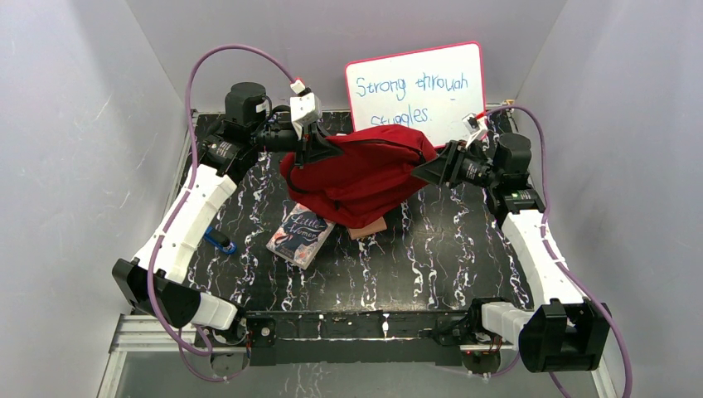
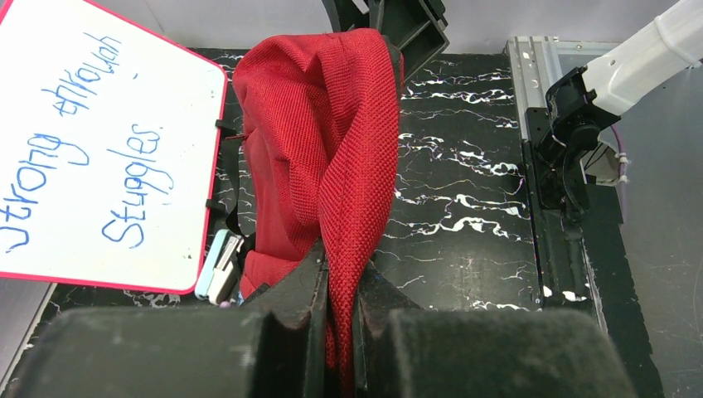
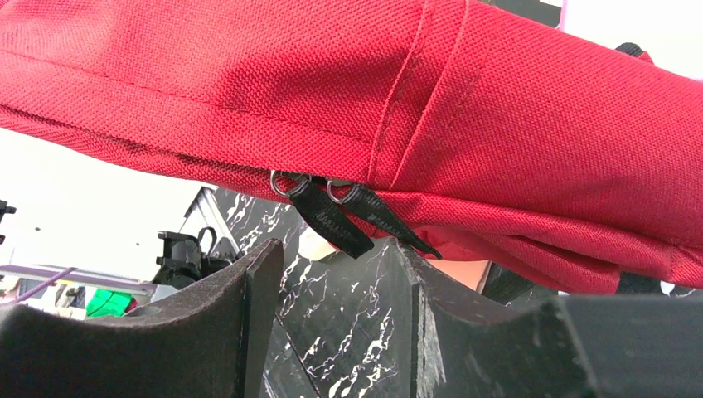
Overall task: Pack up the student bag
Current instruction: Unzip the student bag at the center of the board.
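The large soft red fabric backpack [image 1: 365, 170] hung across the centre of the top view, its upper part lifted off the black white-veined marble-pattern table [image 1: 439, 249] and its lower part sagging towards it. The left gripper [image 2: 340, 332] was clamped tight on a fold of the red cloth, which ran up from between its dark fingers [image 2: 286, 307] towards the top of the left wrist view. The right gripper [image 3: 332, 298] sat at the bag's right end in the top view with its jaws spread apart and nothing pinched. Two black zipper pulls [image 3: 336, 220] dangled from the bag's seam just above that gap, and bare table showed between the jaws.

A white board with a red rim and blue handwriting [image 1: 414, 87] stood behind the bag, at the top centre. A paperback book with a dark patterned cover [image 1: 300, 235] lay just below the bag, left of centre, and a small tan wallet [image 1: 369, 230] peeked from under the bag's lower edge. A small blue object [image 1: 220, 242] lay beside the left arm.
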`<act>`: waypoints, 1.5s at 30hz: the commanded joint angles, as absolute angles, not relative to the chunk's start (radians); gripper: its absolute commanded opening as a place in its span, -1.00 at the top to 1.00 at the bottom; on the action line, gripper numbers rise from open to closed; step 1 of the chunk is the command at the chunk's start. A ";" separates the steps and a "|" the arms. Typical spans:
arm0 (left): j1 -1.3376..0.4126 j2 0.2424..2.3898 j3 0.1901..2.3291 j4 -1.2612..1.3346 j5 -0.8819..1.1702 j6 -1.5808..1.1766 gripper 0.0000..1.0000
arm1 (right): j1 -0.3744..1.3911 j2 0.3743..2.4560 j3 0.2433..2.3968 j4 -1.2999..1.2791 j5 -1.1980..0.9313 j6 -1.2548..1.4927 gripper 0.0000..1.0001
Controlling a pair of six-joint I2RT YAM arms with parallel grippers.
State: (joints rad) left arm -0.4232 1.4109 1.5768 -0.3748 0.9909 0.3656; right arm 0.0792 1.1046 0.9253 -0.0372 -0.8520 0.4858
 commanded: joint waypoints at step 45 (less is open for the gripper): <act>-0.456 1.392 1.532 -0.335 0.985 0.336 1.00 | 0.104 1.093 1.122 -0.172 -0.943 0.476 1.00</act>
